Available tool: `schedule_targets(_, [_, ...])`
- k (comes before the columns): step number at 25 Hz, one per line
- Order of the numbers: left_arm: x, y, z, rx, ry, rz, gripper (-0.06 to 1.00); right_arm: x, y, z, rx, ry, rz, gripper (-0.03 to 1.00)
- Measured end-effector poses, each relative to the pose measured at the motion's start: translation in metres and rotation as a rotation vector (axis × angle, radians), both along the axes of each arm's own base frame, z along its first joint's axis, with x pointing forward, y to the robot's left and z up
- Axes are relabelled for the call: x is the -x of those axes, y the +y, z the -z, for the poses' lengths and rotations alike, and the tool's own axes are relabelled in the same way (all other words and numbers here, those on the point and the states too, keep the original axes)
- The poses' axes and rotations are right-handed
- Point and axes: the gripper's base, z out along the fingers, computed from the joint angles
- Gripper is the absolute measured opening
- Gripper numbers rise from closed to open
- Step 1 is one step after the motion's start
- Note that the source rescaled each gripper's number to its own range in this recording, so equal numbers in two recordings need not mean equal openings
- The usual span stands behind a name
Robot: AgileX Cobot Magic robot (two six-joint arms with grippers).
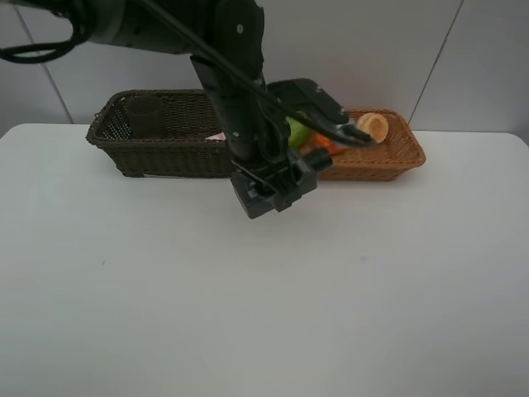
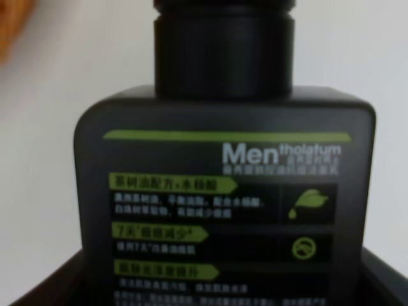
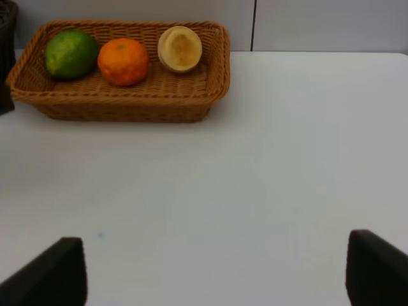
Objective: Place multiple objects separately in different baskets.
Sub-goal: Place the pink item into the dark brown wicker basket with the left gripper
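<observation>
Three fruits already lie in the orange-tan basket [image 3: 220,60]: a green fruit [image 3: 71,53], an orange [image 3: 123,61] and a pale round fruit [image 3: 180,48]. The left gripper [image 1: 273,188], above the table between both baskets, clamps the black bottle [image 2: 223,204], still to be dropped; a purple cup [image 1: 145,116] stands in the dark brown basket [image 1: 178,155]. The right gripper [image 3: 210,271] is open and empty.

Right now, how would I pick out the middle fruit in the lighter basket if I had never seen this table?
Find the white table, then the shallow orange-tan wicker basket at its back edge, beside the darker brown basket. Three round items sit in a row inside it. The one you want is the orange, between the green fruit and a pale beige, hollow-looking item; it is the only bright orange one.
</observation>
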Motion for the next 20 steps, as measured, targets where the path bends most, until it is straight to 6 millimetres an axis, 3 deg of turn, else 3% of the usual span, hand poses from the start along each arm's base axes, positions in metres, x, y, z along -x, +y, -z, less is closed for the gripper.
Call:
schedule_targets(5, [-0.02, 0.032, -0.03, 0.096, -0.015, -0.271, 0.28, 0.0, 0.0, 0.0, 0.0, 0.0, 0.0, 0.82])
schedule_targets(11, [-0.057, 0.086, -0.038, 0.143, -0.072, -0.619, 0.28, 0.0, 0.0, 0.0, 0.0, 0.0, 0.0, 0.82])
schedule_targets(20, [-0.095, 0.122, -0.048, 0.282, -0.263, -0.699, 0.28, 0.0, 0.0, 0.0, 0.0, 0.0, 0.0, 0.82])
